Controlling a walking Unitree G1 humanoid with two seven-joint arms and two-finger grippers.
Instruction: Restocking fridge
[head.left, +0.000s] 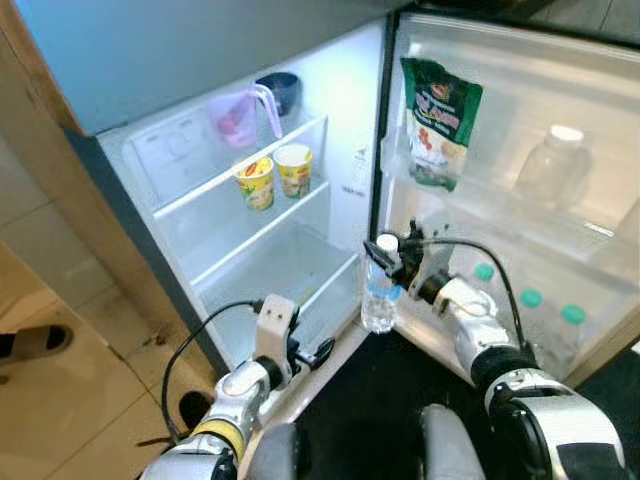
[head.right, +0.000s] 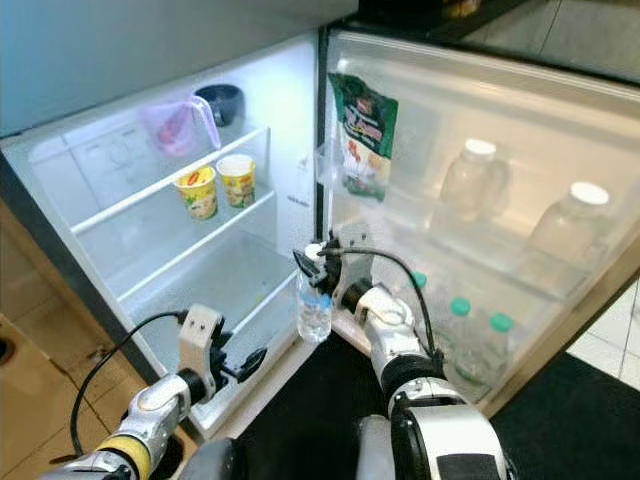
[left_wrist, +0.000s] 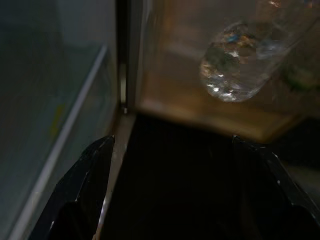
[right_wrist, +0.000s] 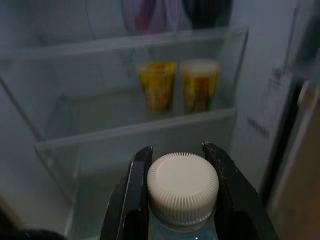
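Observation:
The fridge (head.left: 345, 190) stands open before me. My right gripper (head.left: 386, 250) is shut on the neck of a clear water bottle (head.left: 380, 297) with a white cap (right_wrist: 182, 186), held upright in front of the fridge's lower compartment, near the door hinge. In the left wrist view the bottle's base (left_wrist: 231, 75) hangs ahead. My left gripper (head.left: 318, 352) is open and holds nothing, low at the fridge's bottom front edge.
Two yellow cup noodles (head.left: 274, 176) sit on the middle shelf, a pink jug (head.left: 238, 117) and dark bowl (head.left: 281, 90) above. The door holds a green snack bag (head.left: 437, 122), large bottles (head.left: 553, 165) and small teal-capped bottles (head.left: 528, 305). A dark mat (head.right: 320, 400) lies on the floor.

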